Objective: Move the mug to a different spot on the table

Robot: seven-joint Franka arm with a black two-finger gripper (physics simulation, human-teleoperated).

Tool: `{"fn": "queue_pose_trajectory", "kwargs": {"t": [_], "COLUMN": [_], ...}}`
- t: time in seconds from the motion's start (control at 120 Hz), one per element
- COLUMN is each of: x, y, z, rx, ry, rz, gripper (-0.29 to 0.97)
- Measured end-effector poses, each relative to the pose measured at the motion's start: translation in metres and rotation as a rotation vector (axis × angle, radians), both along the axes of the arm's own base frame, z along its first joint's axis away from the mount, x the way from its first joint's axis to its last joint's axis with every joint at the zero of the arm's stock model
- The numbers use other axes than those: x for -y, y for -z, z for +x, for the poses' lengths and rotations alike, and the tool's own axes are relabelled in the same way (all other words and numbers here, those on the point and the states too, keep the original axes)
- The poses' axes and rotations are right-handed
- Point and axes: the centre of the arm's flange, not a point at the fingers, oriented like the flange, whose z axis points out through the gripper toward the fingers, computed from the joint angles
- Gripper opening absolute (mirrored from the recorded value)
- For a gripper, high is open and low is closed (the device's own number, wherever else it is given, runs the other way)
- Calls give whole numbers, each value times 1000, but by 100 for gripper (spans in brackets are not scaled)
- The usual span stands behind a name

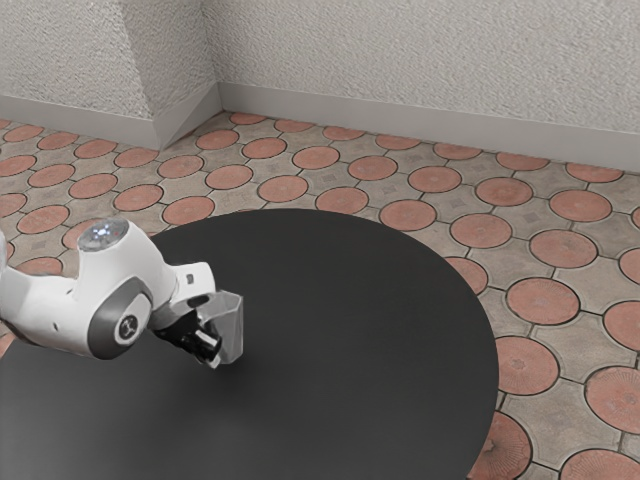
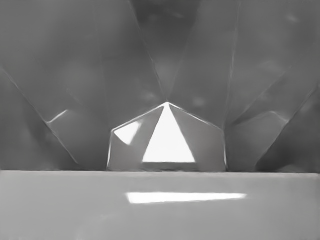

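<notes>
Faceted grey mug (image 1: pixel 231 318), round matte-black table (image 1: pixel 360 330)

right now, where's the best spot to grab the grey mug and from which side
On the grey mug, probably the near rim wall, pinched across its thickness, coming from the exterior view's left, where the gripper is. The mug's open mouth faces the hand: the wrist view looks straight into its faceted inside, with that wall just under the camera. No handle shows.
</notes>
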Motion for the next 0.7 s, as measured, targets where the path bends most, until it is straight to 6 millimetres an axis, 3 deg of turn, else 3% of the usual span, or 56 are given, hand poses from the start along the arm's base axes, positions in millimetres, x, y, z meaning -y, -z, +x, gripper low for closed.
{"fn": "queue_pose_trajectory", "kwargs": {"t": [0.175,0.333,0.4,0.5,0.583,0.7], "x": [27,35,38,46,51,54], "y": [-1,3,10,1,9,5], "z": [-9,-8,-5,9,17,26], "rx": [-5,-8,-12,27,36,74], "ry": [31,16,13,24,33,48], "rz": [-9,-35,-47,-56,-67,-67], "gripper": [-8,-9,-9,-10,-10,-11]}}
